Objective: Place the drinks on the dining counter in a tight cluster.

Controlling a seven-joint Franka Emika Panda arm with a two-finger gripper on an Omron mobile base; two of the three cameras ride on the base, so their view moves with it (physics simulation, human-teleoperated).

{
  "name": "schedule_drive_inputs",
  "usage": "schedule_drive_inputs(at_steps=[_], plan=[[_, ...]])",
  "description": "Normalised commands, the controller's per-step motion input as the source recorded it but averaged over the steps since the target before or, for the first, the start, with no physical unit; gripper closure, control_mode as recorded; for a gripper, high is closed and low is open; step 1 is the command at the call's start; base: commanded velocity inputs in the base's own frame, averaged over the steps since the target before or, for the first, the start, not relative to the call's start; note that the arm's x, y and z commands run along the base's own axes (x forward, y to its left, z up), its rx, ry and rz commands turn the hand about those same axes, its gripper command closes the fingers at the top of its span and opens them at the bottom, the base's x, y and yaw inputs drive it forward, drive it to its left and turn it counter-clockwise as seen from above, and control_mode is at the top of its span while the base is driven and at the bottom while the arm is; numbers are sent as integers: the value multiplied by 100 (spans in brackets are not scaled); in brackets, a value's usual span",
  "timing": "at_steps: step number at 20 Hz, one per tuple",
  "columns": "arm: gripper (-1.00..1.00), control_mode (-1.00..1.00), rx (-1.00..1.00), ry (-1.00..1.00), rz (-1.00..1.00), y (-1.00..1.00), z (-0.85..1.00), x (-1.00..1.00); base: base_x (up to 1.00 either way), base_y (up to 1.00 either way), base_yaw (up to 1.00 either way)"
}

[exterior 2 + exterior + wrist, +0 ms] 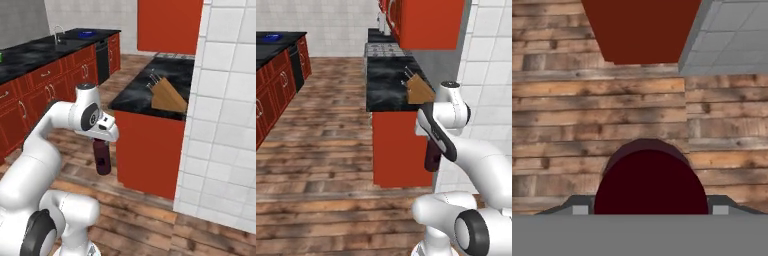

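A plank wood floor (321, 165) fills the middle and lower part of both base views, brown with paler streaks. At centre of the left base view stands a red cabinet (401, 150) topped by a black marble bench (387, 85) with a wooden knife block (418, 90) near its front edge; a stove (383, 49) sits farther back. Red wall cabinets (426, 22) hang in the upper right. A white tiled wall (227, 115) runs down the right side. Along the left edge runs a second black bench (30, 52) over red drawers (50, 82) with silver handles, a sink (86, 34) and tap at its far end. The back wall (321, 25) is pale tile.
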Motion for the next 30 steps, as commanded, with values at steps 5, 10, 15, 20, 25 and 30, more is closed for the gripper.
schedule_drive_inputs(at_steps=[5,10,15,20,25,30], plan=[[100,100,0,0,0,0,0,0,66,66,1],[100,100,0,0,0,0,0,0,69,66,0],[100,100,0,0,0,0,0,0,71,66,0],[100,100,0,0,0,0,0,0,72,67,0],[100,100,0,0,0,0,0,0,73,67,0],[100,100,0,0,0,0,0,0,73,66,0]])
